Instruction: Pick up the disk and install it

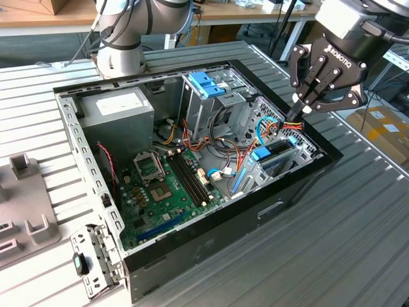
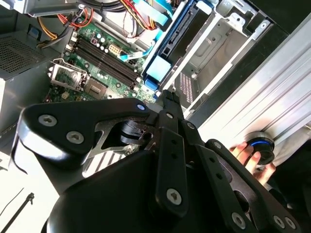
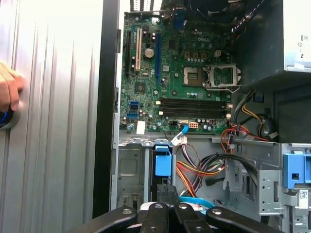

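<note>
Gripper (image 1: 299, 114): fingers pressed together, empty, poised above drive bay. Disk (image 1: 273, 153): in blue carrier, seated in bay of open computer case (image 1: 96, 173), near desk (image 1: 358, 230) edge at exterior view's right. Step judged: install, final seating. Next move calls for straight push on blue tab (image 3: 163, 162).

End effector (image 1: 298, 116) at the exterior view's right, pointing down, fingers pressed together at the tips with nothing between them. Arm base (image 1: 119, 54) stands at far side. A person's hand (image 2: 253, 158) rests nearby.
</note>
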Available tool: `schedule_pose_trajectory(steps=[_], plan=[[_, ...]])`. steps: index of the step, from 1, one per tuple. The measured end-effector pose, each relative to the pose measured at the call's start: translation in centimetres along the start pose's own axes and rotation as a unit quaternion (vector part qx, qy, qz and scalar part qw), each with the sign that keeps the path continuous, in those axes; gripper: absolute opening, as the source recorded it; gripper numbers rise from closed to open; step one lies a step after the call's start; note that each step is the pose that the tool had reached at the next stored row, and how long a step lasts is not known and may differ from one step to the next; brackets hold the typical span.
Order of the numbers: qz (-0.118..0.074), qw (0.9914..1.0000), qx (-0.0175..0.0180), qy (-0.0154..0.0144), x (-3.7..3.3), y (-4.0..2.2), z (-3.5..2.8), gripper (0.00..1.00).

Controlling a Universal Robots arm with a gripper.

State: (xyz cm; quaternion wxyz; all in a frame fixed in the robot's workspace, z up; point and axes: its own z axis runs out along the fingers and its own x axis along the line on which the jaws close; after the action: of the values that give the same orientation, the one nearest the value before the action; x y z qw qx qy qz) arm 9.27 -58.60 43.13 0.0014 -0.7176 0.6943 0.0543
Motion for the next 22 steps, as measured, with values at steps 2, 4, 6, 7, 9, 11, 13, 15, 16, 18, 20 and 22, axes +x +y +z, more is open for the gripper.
schedule_pose_trajectory(steps=[2, 4, 6, 7, 9, 11, 13, 15, 16, 18, 20, 22], plan=[[0.000, 1.00000, 0.0000, 0.0002, 0.02, -0.28, 0.00, 0.11], [0.000, 1.00000, 0.0000, 0.0002, 0.03, -0.70, 0.00, 0.11], [0.000, 1.00000, 0.0000, 0.0002, 0.04, -1.10, 0.00, 0.11], [0.000, 1.00000, 0.0000, 0.0002, 0.05, -1.32, 0.00, 0.11], [0.000, 1.00000, 0.0000, 0.0003, 0.06, -1.66, -0.01, 0.11], [0.000, 1.00000, 0.0000, 0.0003, 0.08, -2.14, -0.02, 0.11], [0.000, 1.00000, 0.0000, 0.0003, 0.09, -2.47, -0.03, 0.11], [0.000, 1.00000, 0.0000, 0.0003, 0.10, -2.77, -0.04, 0.11], [0.000, 1.00000, 0.0000, 0.0003, 0.10, -2.93, -0.05, 0.11], [0.000, 1.00000, 0.0000, 0.0003, 0.11, -3.18, -0.06, 0.11], [0.000, 1.00000, 0.0000, 0.0002, 0.12, -3.44, -0.03, 0.11], [0.000, 1.00000, 0.0000, 0.0003, 0.13, -3.62, -0.02, 0.11]])
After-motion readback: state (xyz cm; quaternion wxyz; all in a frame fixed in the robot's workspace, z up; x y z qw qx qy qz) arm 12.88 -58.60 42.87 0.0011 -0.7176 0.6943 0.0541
